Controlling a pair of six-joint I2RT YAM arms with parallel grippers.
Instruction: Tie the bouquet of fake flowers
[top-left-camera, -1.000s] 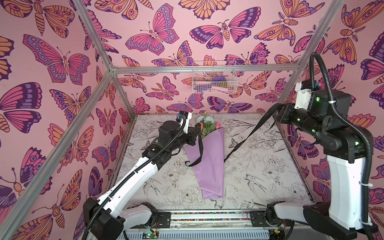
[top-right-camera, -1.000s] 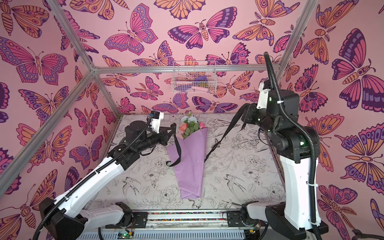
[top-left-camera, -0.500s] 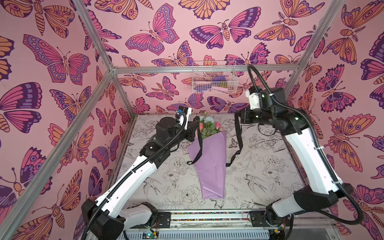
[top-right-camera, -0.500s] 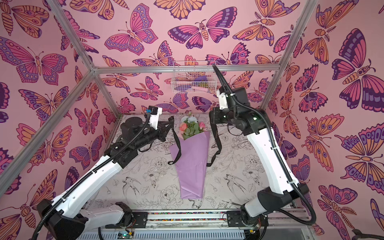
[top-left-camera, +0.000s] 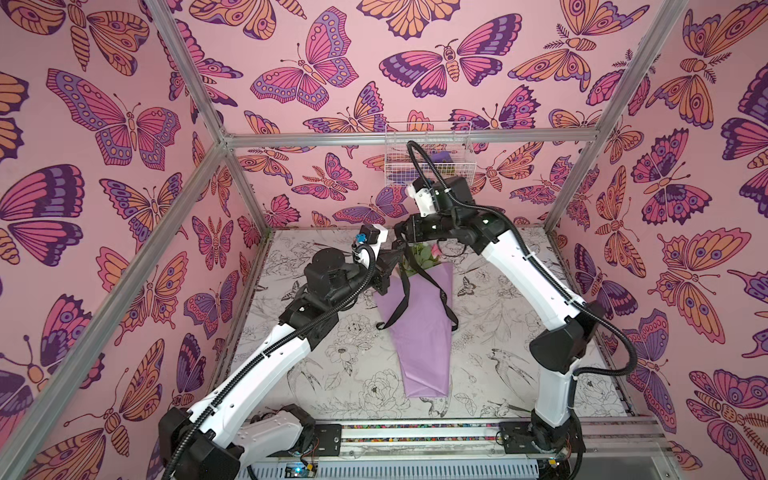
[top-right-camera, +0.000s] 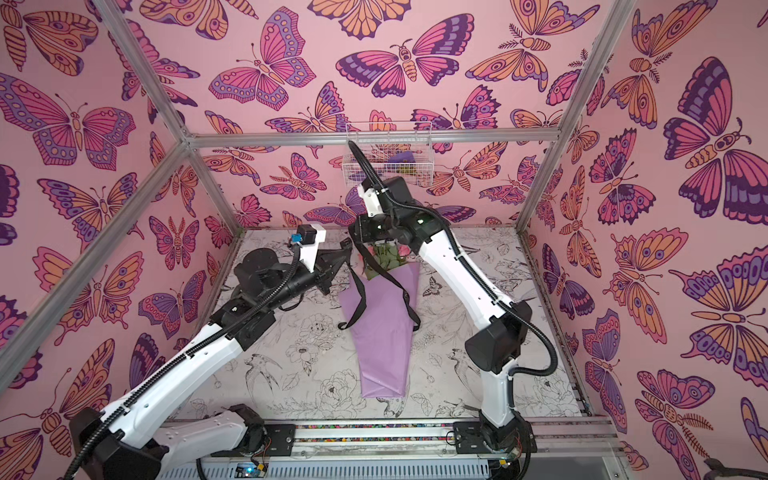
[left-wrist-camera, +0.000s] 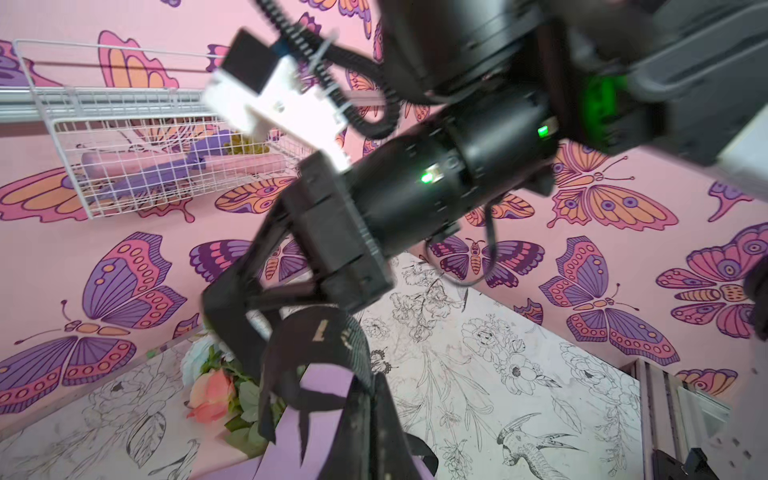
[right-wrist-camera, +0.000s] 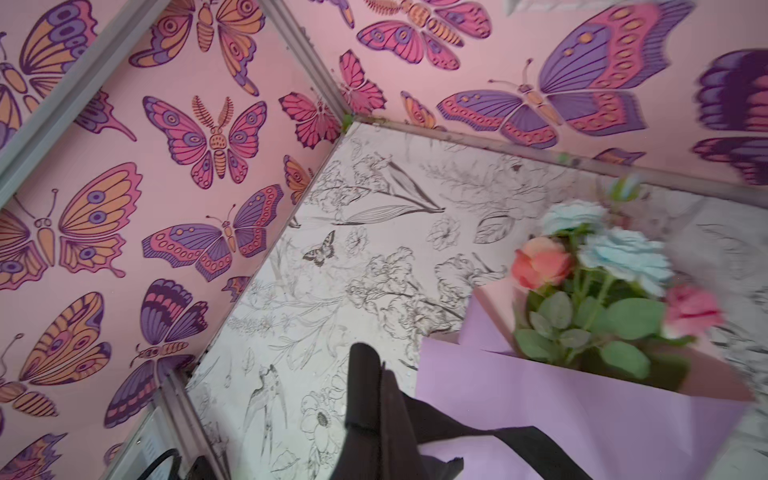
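- The left gripper (top-left-camera: 392, 259) (top-right-camera: 344, 249) is clamped narrow on one end of the black ribbon (right-wrist-camera: 515, 440) (top-right-camera: 362, 297). It hangs high above the bouquet.
- The right gripper (top-left-camera: 403, 241) (top-right-camera: 361, 240) is pinched tight on the ribbon's other end. It sits just beside the left gripper and at about the same height.
- In the left wrist view the ribbon curls in a loop between the two grippers, with pale lettering on it.
- From the grippers, two ribbon strands drop and spread across the upper half of the wrap. One strand passes under each side of it.
- The bouquet of fake flowers (top-left-camera: 422, 340) (top-right-camera: 384, 336) lies flat near the middle of the table (top-left-camera: 519, 332). Its blooms point at the far wall and its narrow foot points at the near rail.
- The wrapping is a long lilac cone, and a pink inner face (right-wrist-camera: 492, 305) shows at the mouth.
- At the mouth are a coral rose (right-wrist-camera: 540, 262), pale blue-white blooms (right-wrist-camera: 623, 253), a pink bloom (right-wrist-camera: 692, 309) and green leaves (right-wrist-camera: 623, 324). The stems are hidden inside the paper.
- The left arm (top-left-camera: 270, 357) climbs from its near-left base, and its wrist is turned toward the far middle.
- The right arm (top-left-camera: 528, 270) rises from its near-right base and bends sharply at the elbow. It slants back over the table, with its wrist above the blooms.
- A white wire basket (top-left-camera: 428, 166) hangs on the far wall behind the right wrist.
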